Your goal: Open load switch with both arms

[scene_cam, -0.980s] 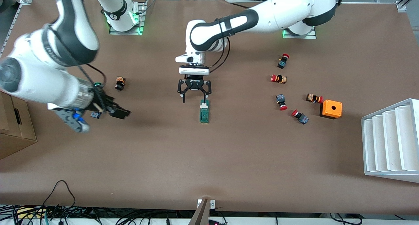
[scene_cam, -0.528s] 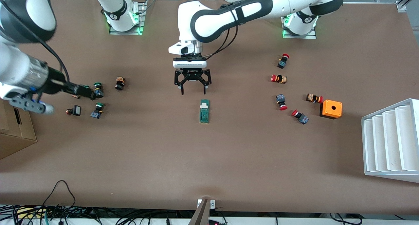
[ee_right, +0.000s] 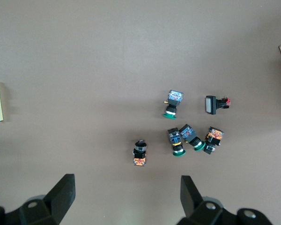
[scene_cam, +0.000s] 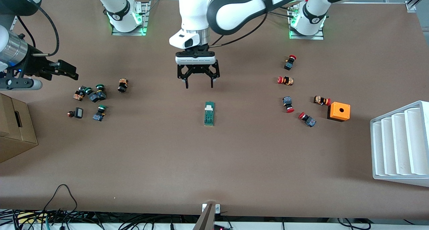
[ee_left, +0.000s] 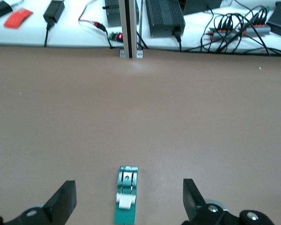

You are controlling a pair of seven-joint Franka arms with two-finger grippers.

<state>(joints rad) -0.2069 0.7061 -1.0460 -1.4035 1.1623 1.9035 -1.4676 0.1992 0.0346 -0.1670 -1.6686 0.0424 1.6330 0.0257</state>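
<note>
The load switch (scene_cam: 209, 113) lay flat mid-table, white tab end toward the arms' bases. My left gripper (scene_cam: 199, 85) hung over bare table just by that tab end, fingers (ee_left: 65, 201) wide apart, holding nothing. My right gripper (scene_cam: 68, 72) was up over the green-capped buttons (scene_cam: 92, 95), jaws apart too, empty.
</note>
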